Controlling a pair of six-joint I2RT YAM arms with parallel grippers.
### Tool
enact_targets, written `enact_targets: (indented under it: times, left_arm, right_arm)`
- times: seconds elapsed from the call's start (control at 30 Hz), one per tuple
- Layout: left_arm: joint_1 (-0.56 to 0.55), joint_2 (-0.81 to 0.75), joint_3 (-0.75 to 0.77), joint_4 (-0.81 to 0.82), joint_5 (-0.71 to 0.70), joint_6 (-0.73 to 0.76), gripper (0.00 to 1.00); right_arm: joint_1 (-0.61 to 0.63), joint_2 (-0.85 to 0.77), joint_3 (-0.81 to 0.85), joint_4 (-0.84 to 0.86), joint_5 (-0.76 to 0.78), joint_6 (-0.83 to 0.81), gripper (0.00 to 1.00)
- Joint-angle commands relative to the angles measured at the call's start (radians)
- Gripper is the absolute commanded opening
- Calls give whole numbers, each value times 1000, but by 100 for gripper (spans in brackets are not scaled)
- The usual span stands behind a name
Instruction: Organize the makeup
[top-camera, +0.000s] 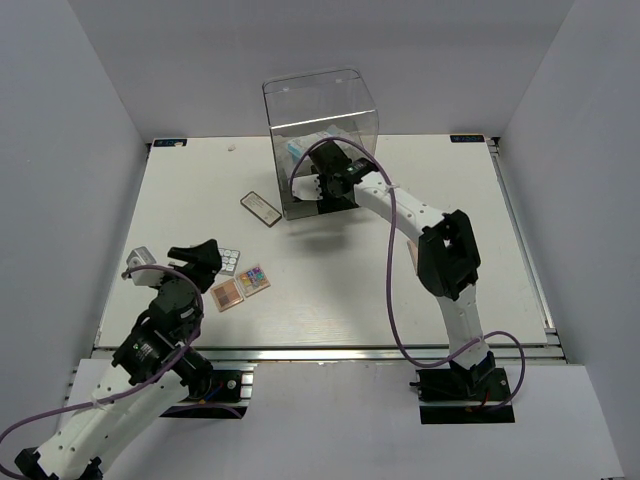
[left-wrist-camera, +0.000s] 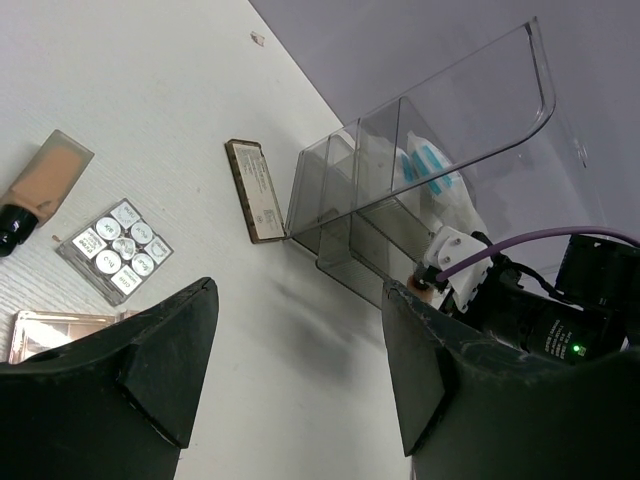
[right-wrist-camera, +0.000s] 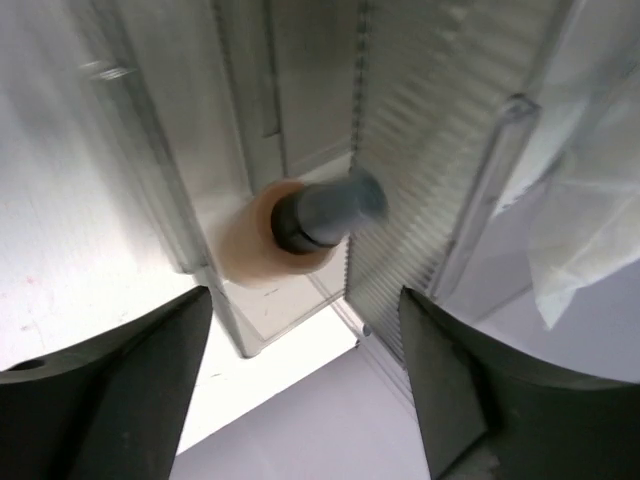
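Work surface: white rectangular tabletop (top-camera: 450, 290), matt, with a faint streaky grain that shows in the left wrist view. A silver aluminium rail (top-camera: 330, 353) runs along its near edge, and a silver side rail (top-camera: 527, 240) runs along its right edge. Small dark corner tags (top-camera: 170, 142) sit at both far corners. In front of the near rail lies a plain white front board (top-camera: 340, 420).

Enclosure: pale-grey left wall (top-camera: 60, 180), pale-grey back wall (top-camera: 450, 60) and pale-grey right wall (top-camera: 590, 200), all unmarked, closing the table in on three sides.

Light: diffuse and even. Shadows on the tabletop are soft-edged and faint.
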Motion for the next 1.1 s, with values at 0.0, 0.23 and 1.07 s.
enact_targets:
  times: [0.0, 0.23, 1.07]
  left_arm:
    - [4, 2, 42, -33, -17, 19, 76]
    - [4, 11, 53, -31, -19, 29, 75]
    - [724, 842, 486, -280, 694, 467, 84]
  right_arm:
    - [6, -1, 43, -15, 28, -56, 82]
    - [9, -34, 51, -33, -12, -25, 82]
    - [-293, -725, -667, 210, -1096, 509, 89]
